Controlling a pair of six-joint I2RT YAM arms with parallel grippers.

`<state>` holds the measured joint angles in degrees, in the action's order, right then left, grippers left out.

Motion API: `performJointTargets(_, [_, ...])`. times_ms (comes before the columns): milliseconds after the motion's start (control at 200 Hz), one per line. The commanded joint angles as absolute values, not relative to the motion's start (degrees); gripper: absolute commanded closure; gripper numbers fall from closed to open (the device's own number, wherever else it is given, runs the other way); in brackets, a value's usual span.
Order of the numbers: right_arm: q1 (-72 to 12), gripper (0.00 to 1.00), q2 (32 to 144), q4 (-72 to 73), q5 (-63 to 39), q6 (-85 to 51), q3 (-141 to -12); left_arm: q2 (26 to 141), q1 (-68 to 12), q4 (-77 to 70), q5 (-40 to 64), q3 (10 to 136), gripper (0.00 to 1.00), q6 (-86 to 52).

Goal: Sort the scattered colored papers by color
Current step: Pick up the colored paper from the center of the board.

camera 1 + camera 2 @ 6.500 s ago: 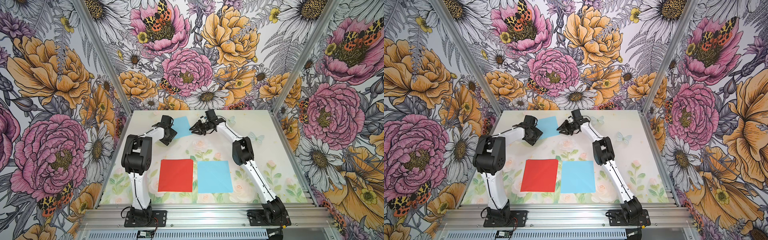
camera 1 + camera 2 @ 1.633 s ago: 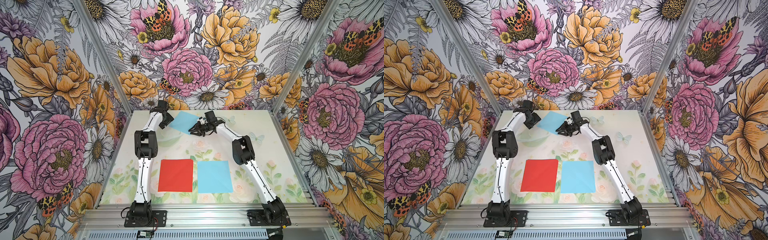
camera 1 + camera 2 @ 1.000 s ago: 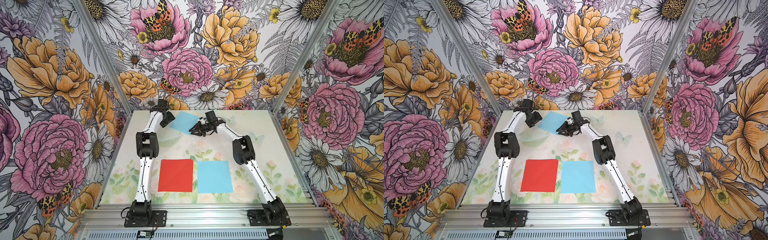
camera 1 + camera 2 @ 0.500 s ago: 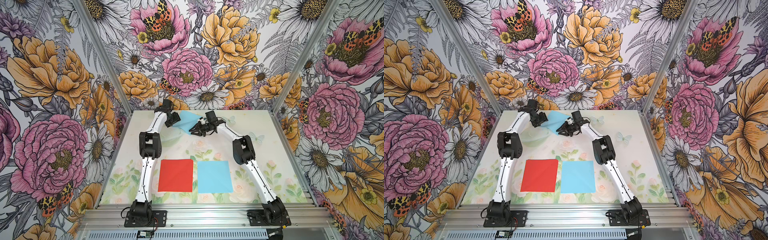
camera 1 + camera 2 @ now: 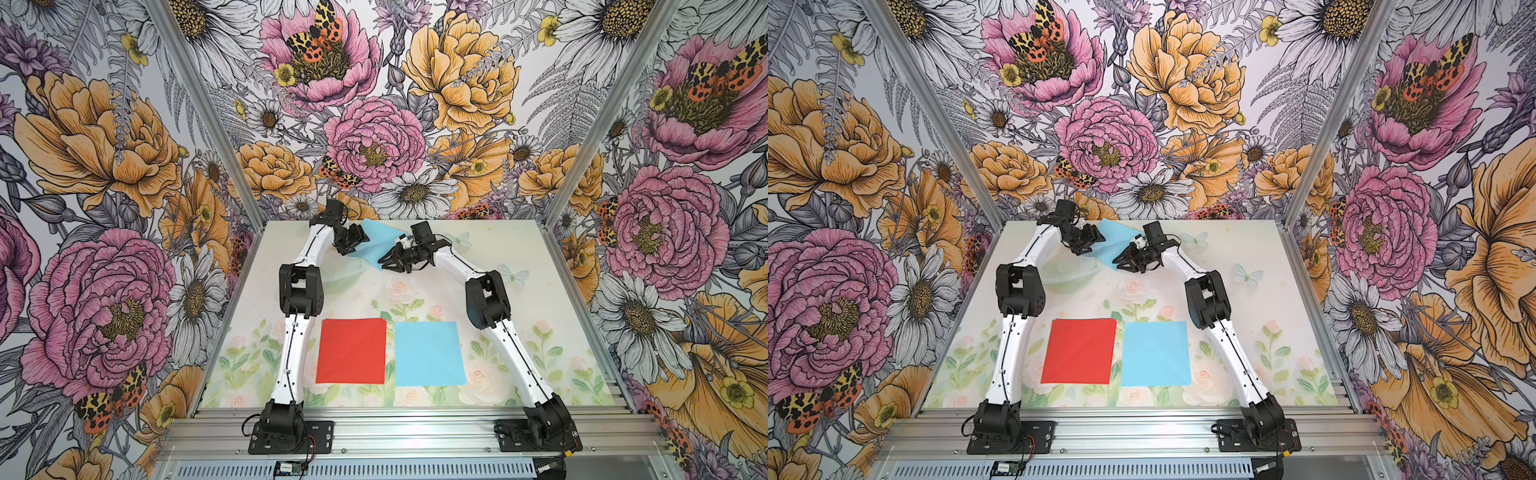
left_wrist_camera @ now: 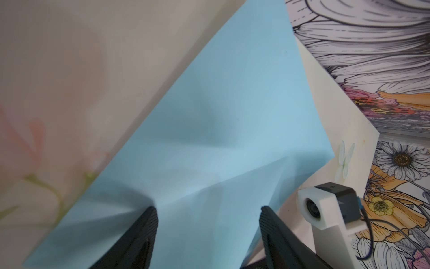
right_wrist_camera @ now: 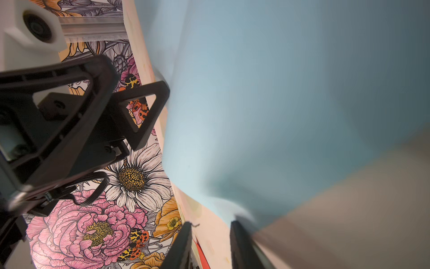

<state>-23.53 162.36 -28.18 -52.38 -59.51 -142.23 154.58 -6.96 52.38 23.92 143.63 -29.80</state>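
One blue sheet [image 5: 376, 245] is seen at the far end of the table [image 5: 561, 332], bent and partly raised, between both grippers. The left gripper [image 6: 207, 209] is spread wide over the sheet's left part, with nothing clasped. The right gripper [image 7: 210, 224] is narrowly parted at the sheet's near corner, with nothing seen between the jaws. Red papers [image 5: 351, 351] and another blue paper [image 5: 428, 353] are laid side by side near centre, red on the left.
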Motion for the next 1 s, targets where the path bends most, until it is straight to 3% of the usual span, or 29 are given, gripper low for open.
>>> performJointTargets(0, [-22.35, 0.68, 163.54, -34.8, -48.08, -58.71, -140.55, 160.02, -8.97, 63.1, 25.35, 137.43, 0.27, -32.11])
performJointTargets(645, [-17.22, 0.66, 156.79, -35.67, -42.25, -50.96, -132.67, 160.16, -8.35, 65.5, 24.03, 137.51, 0.27, -31.7])
performJointTargets(996, [-19.45, 0.67, 163.38, -35.68, -42.36, -55.07, -142.14, 159.7, -8.0, 65.73, 24.51, 138.1, 0.26, -31.82])
